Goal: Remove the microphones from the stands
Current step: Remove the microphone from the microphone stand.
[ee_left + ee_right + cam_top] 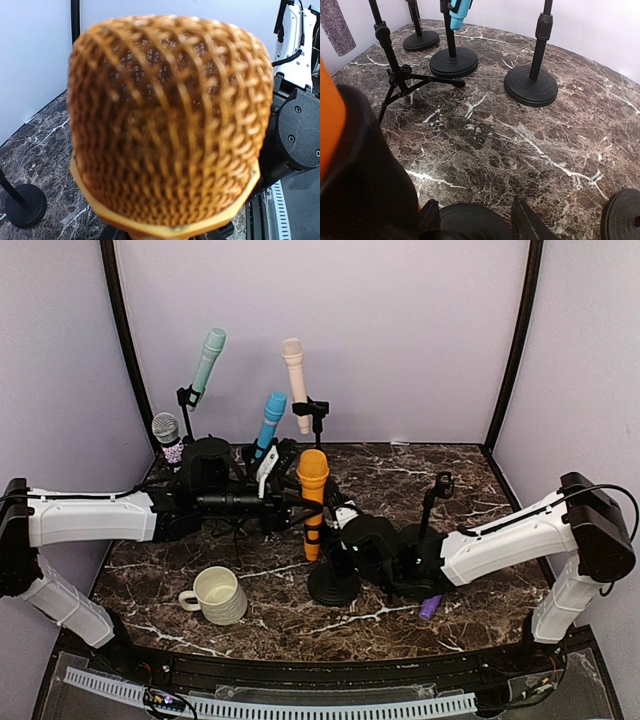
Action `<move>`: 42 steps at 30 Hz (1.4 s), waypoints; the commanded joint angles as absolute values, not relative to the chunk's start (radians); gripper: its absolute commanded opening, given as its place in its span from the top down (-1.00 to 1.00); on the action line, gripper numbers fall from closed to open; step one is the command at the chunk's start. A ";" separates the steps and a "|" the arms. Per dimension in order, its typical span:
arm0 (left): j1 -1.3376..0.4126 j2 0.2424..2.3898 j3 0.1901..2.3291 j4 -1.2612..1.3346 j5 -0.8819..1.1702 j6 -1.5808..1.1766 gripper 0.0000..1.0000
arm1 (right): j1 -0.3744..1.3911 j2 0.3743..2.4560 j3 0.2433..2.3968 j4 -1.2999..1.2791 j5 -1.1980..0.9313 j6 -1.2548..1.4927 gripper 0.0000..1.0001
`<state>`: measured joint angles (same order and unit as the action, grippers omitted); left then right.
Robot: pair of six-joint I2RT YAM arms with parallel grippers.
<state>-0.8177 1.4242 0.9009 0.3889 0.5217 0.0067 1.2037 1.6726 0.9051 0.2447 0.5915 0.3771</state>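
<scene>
The orange microphone (pixel 312 490) stands upright over its black stand base (pixel 333 587) at the table's middle. My left gripper (pixel 298 508) reaches in from the left and is closed on the microphone's body. In the left wrist view the orange mesh head (pixel 170 120) fills the frame and hides the fingers. My right gripper (pixel 340 562) is low at the stand. In the right wrist view its fingers (pixel 525 220) are closing above the round base (pixel 470 222). The orange body in its black clip (pixel 330 130) shows at the left.
Other stands hold a teal microphone (pixel 208 358), a cream one (pixel 295 380), a blue one (pixel 270 420) and a silver one (pixel 166 430). An empty stand (pixel 437 490) is beside my right arm. A white mug (pixel 218 595) and a purple piece (pixel 430 607) lie near the front.
</scene>
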 commanded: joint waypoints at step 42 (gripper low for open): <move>-0.819 1.332 0.851 0.590 0.535 -0.100 1.00 | 1.162 1.705 0.849 0.183 0.577 0.534 1.00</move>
